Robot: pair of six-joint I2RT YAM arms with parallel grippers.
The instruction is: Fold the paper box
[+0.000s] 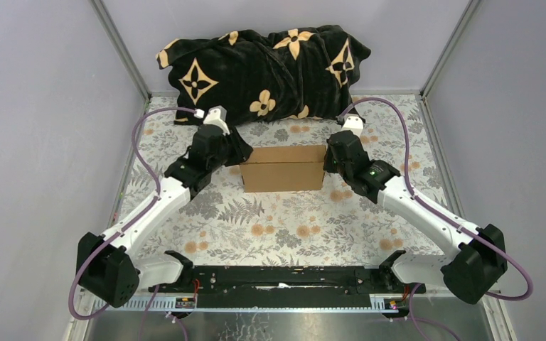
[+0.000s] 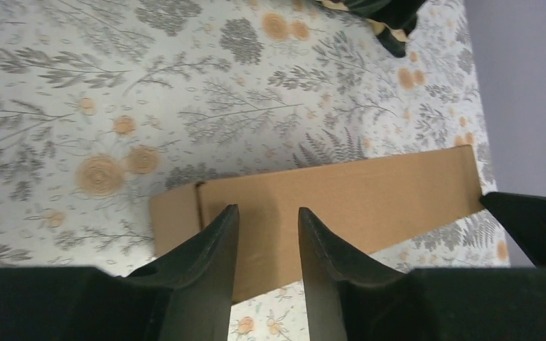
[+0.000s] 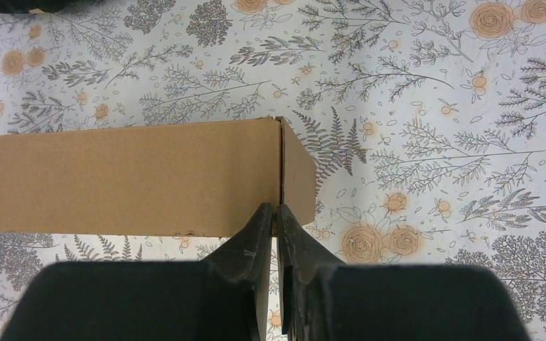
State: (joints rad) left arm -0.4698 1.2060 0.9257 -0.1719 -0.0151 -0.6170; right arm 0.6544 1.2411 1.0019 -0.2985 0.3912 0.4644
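The paper box (image 1: 284, 168) is a plain brown, closed flat rectangular box lying across the middle of the floral tablecloth. My left gripper (image 1: 238, 153) is at its left end. In the left wrist view the left gripper (image 2: 266, 208) stands open, its fingers apart above the top of the paper box (image 2: 370, 192) near the end seam, gripping nothing. My right gripper (image 1: 329, 160) is at the right end. In the right wrist view the right gripper (image 3: 276, 207) is pinched shut on the thin end wall of the paper box (image 3: 128, 177), right at the corner seam.
A black blanket with tan flower shapes (image 1: 263, 67) lies bunched at the back, just behind the box. The floral tablecloth (image 1: 277, 220) covers the table, with grey walls on both sides. The right arm's dark tip (image 2: 533, 220) shows at the box's far end in the left wrist view.
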